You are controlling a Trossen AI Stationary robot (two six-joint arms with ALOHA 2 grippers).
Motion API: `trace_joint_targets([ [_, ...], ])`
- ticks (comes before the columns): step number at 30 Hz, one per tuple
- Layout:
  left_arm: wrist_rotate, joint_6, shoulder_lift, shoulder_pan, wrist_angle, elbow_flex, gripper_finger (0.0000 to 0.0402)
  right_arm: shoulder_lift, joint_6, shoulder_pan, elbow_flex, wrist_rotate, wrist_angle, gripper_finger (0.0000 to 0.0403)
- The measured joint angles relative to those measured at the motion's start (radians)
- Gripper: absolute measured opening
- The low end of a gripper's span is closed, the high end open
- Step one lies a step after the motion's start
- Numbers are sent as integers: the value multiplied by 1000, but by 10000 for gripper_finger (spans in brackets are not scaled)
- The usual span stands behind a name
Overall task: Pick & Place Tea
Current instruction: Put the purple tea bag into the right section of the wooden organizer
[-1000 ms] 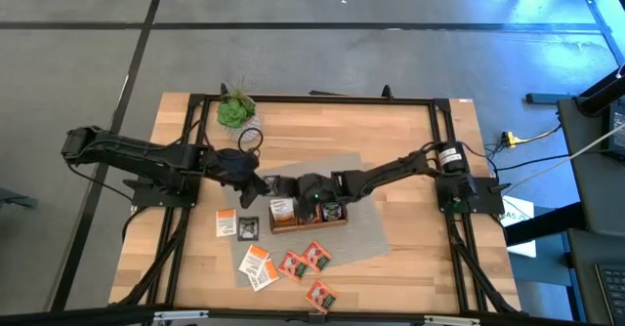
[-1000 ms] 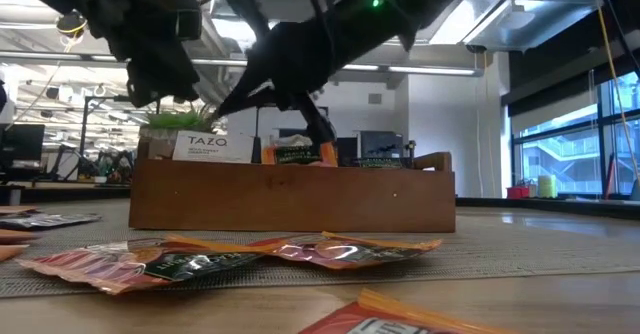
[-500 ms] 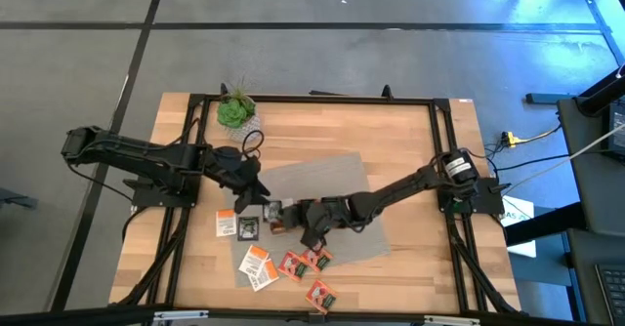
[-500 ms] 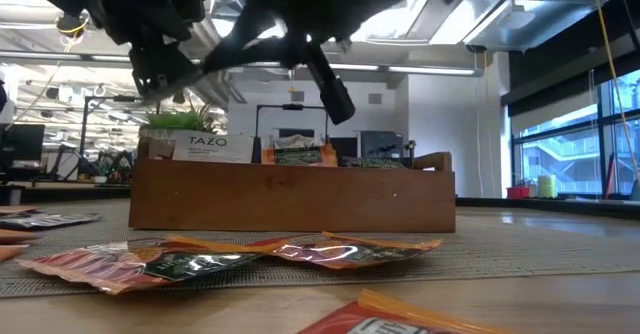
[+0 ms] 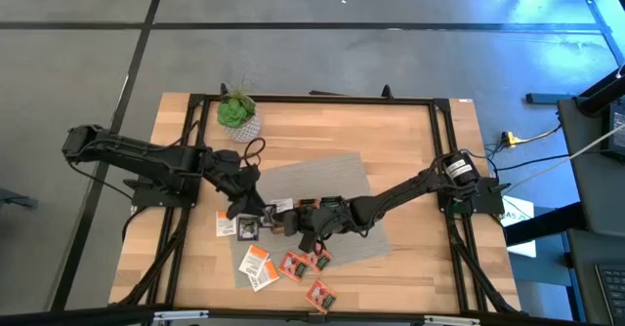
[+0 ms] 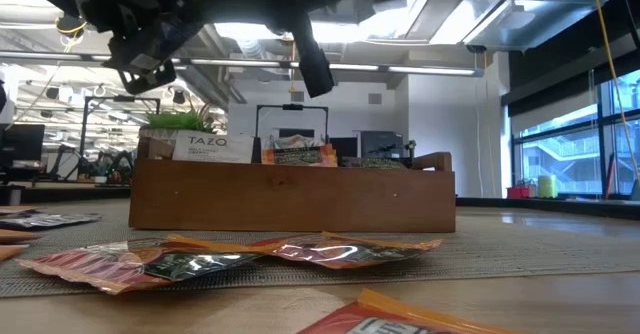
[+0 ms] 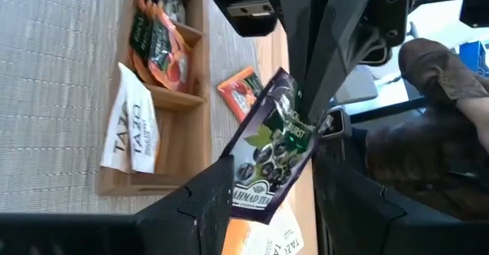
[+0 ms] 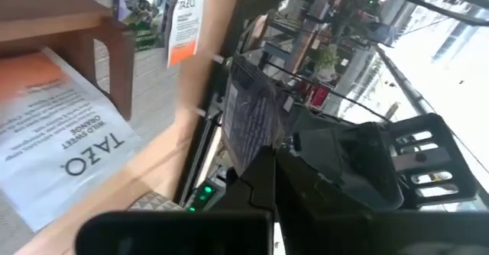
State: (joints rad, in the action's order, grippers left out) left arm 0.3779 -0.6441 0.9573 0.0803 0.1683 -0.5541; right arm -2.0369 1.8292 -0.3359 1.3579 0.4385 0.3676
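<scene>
A dark tea sachet [image 7: 269, 152] [image 8: 250, 121] hangs in the air beside the brown wooden tray [image 7: 195, 102] [image 6: 290, 199]. My right gripper [image 7: 306, 114] [image 5: 288, 219] is shut on it. My left gripper [image 7: 271, 205] [image 5: 256, 212] is open, one finger on either side of the sachet's lower end. The tray holds a white-and-orange sachet [image 7: 131, 137] and red ones [image 7: 157, 45]. More tea lies loose on the table near the front: white-and-orange [image 5: 256, 264], red [image 5: 293, 264] and dark [image 5: 249, 228]. My right gripper pinches the dark sachet at its upper edge [image 7: 296, 102], near a corner, between its two fingers. The sachet hangs tilted below them, clear of table and tray. Whether my left gripper's finger [image 7: 210, 198] touches the sachet's lower corner, I cannot tell.
A grey mat [image 5: 332, 180] lies under the tray. A small green plant [image 5: 237, 111] stands at the far left of the table. The black frame rails [image 5: 312, 99] run along the table's edges.
My right gripper has risen higher and gone toward the table's near edge, up to my left gripper. My left gripper has swung a little toward the near edge.
</scene>
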Motion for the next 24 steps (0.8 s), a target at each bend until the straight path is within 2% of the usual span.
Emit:
trace_joint_targets([
  [10, -1, 1, 0, 3, -3, 0, 175, 0, 8, -15, 0, -43, -50, 5],
  [24, 0, 2, 0, 36, 8, 0, 173, 0, -19, 7, 0, -41, -35, 5],
])
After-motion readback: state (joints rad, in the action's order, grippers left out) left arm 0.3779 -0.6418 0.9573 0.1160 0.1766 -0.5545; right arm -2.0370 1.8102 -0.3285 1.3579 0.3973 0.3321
